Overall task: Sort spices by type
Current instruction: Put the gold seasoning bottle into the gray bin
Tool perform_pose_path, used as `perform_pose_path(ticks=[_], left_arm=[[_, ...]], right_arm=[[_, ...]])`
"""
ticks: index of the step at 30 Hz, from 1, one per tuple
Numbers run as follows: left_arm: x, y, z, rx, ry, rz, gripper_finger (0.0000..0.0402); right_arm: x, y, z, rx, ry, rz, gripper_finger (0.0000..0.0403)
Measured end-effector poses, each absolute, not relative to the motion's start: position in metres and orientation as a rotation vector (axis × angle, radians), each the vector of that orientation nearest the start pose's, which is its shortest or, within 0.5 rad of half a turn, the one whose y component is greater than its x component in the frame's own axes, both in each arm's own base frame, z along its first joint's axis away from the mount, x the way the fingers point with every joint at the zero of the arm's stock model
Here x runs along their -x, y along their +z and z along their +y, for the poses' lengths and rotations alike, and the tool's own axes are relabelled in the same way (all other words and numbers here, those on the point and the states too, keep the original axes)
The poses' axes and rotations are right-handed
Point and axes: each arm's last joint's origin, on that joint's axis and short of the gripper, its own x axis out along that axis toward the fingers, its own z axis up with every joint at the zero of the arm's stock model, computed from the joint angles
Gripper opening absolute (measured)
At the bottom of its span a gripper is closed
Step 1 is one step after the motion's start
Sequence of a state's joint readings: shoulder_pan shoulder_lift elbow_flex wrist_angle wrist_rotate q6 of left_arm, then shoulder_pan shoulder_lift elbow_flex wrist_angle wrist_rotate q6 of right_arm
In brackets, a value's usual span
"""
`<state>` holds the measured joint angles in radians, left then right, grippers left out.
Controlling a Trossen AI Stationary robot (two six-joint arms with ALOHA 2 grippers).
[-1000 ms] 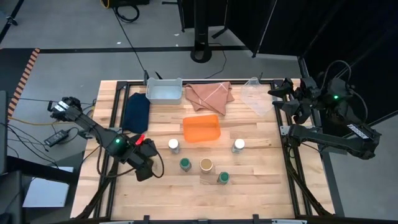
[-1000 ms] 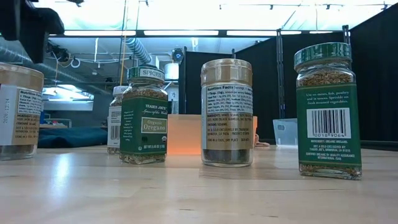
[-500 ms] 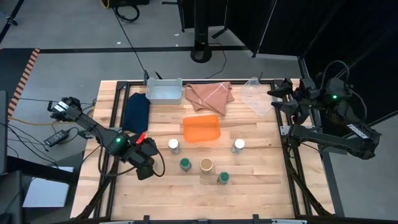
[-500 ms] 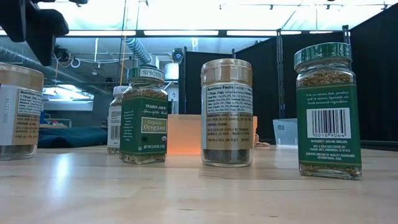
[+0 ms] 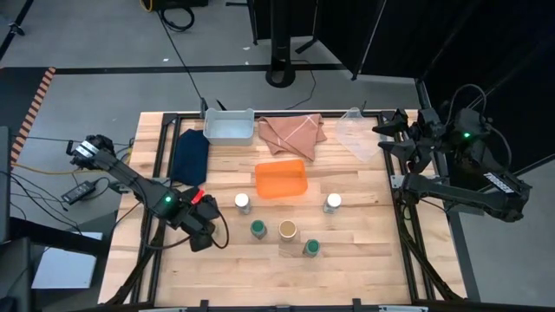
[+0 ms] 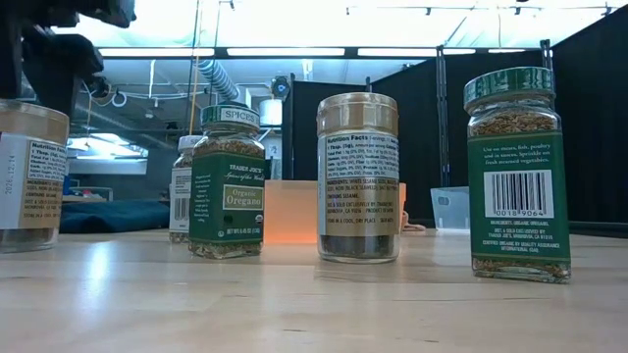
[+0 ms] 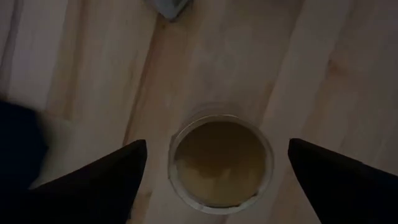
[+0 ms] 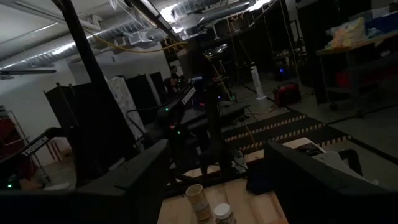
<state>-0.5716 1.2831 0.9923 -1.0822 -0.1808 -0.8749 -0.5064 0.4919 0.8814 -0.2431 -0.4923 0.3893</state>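
Your left pincer [image 7: 214, 168] spread wide, hovering over tan-capped jar [image 7: 221, 163] near table's [image 5: 364, 260] left edge; jar centred between fingers [image 7: 93, 186], untouched.

Counting jars now: two white-capped jars [image 5: 243, 202] [image 5: 333, 202], two green-capped jars [image 5: 257, 228] [image 5: 311, 247], two tan-capped jars [image 5: 288, 230] [image 7: 221, 163]. One orange tray [image 5: 280, 180], one grey bin [image 5: 229, 127].

Bare wood along the table [image 5: 364, 260] at the lower frame edge and lower right. Mid-frame crowded: orange tray [image 5: 280, 180], then jars [image 5: 287, 230] close together below it. Upper edge blocked by grey bin [image 5: 229, 127], folded cloth [image 5: 293, 132].
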Motion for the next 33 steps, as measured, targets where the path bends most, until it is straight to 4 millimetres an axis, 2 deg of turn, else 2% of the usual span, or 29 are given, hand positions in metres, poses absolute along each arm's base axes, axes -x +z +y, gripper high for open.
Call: perform_pose_path(ticks=[14, 33], left_arm=[[-0.178, 0.228, -0.112, 0.228, 0.261, 1.318, 0.0393], [-0.180, 0.229, -0.112, 0.222, 0.271, 1.278, 0.0392]], right_arm=[[-0.080, 0.390, -0.028, -0.322, 0.011, -0.130, 0.0268], [-0.080, 0.390, -0.029, -0.322, 0.011, -0.130, 0.0268]])
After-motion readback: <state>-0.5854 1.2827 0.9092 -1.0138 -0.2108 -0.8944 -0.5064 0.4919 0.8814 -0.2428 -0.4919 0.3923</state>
